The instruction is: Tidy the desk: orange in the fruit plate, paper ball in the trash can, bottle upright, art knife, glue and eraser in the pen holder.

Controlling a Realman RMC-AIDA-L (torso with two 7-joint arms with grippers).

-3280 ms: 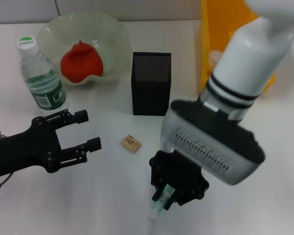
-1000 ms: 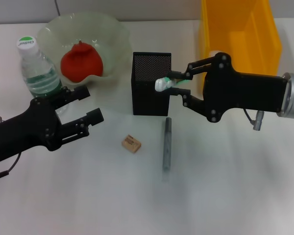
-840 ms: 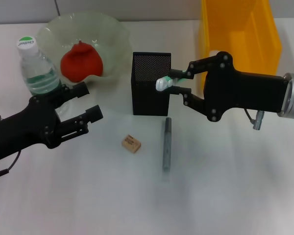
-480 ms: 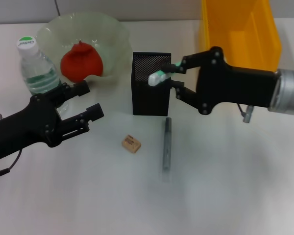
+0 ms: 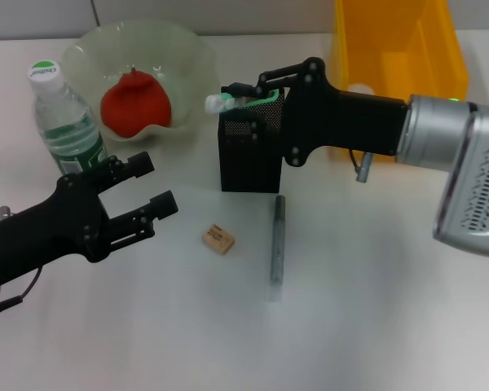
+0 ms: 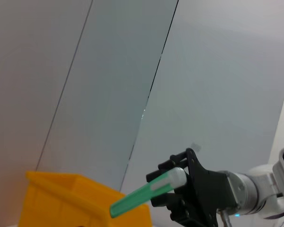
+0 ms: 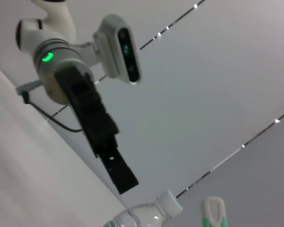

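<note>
Glue (image 5: 228, 101) (pincer-held (image 5: 246, 91)) above the pen holder (image 5: 248, 155).

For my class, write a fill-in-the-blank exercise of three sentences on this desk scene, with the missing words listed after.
1. The right gripper holds the green and white glue stick over the black ____.
2. The red fruit lies in the pale green ____.
3. The eraser lies on the desk between the open left gripper and the grey ____.

Missing words: pen holder; fruit plate; art knife.
</note>
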